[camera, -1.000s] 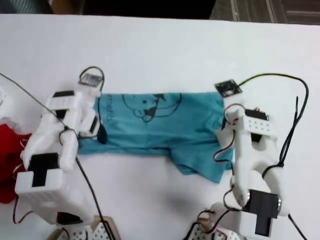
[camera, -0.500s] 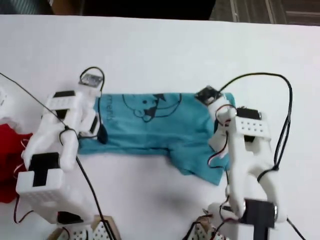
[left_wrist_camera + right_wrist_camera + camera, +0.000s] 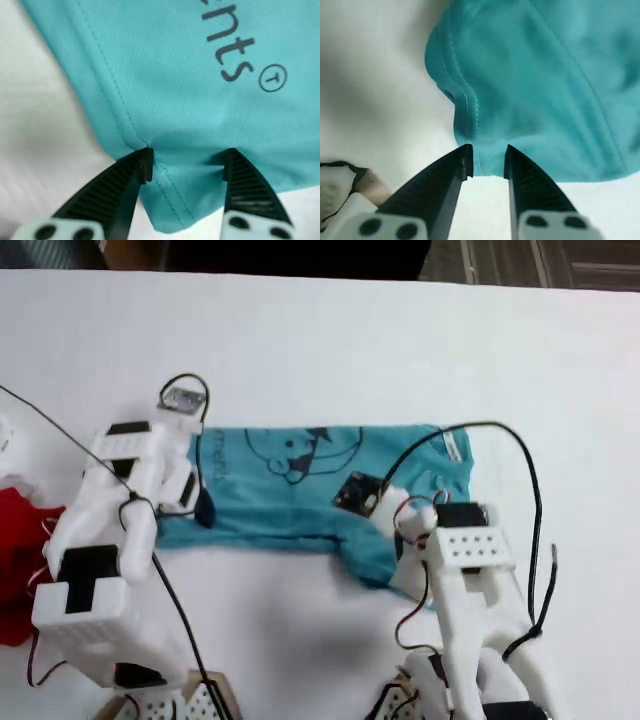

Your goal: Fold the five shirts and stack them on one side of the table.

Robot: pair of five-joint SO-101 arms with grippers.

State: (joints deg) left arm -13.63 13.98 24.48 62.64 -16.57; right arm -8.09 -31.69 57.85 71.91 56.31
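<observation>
A teal shirt [image 3: 300,502] with a dark printed drawing lies folded into a long band across the table's middle. Its sleeve [image 3: 362,558] sticks out toward the near edge. My left gripper [image 3: 197,505] rests at the shirt's left end. In the left wrist view it [image 3: 189,165] is open, with one finger either side of the hem corner [image 3: 160,200]. My right arm [image 3: 455,550] hangs over the sleeve. My right gripper [image 3: 486,160] is open by a narrow gap, and the sleeve's stitched edge [image 3: 470,120] lies just between the tips.
A crumpled red shirt [image 3: 14,540] lies at the table's left edge beside the left arm's base. Black cables [image 3: 500,430] loop above the right arm. The arm mounts [image 3: 200,702] sit along the near edge. Bare white table [image 3: 330,350] stretches behind the shirt.
My right arm has swung left from the shirt's right end to the sleeve near the front. The shirt's right end is now uncovered. The left arm has stayed put.
</observation>
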